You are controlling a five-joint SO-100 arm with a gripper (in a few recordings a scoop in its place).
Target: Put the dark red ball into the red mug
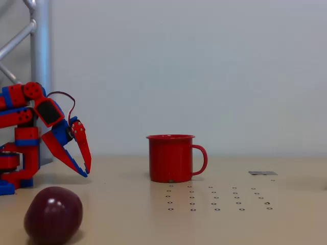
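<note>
Right, I've got the red-and-blue two-finger gripper [86, 171] hanging at the left of the fixed view, tips pointing down just above the table, fingers nearly together with only a thin gap between them and nothing held. Down in the near left corner sits the glossy maroon, slightly egg-shaped ball [53, 215], resting on the beige tabletop [230, 224], nearer the camera than the gripper and apart from it. Over to the right, further back, stands the bright red cylindrical enamel mug [171, 158], upright, handle to the right, mouth open. That shine tells me the ball is likely hard and slick, so I'd expect it to squirt out of a shallow pinch. I'd spread the fingers wide and close across its widest middle. It looks about as broad as the mug, so a tight fit.
</note>
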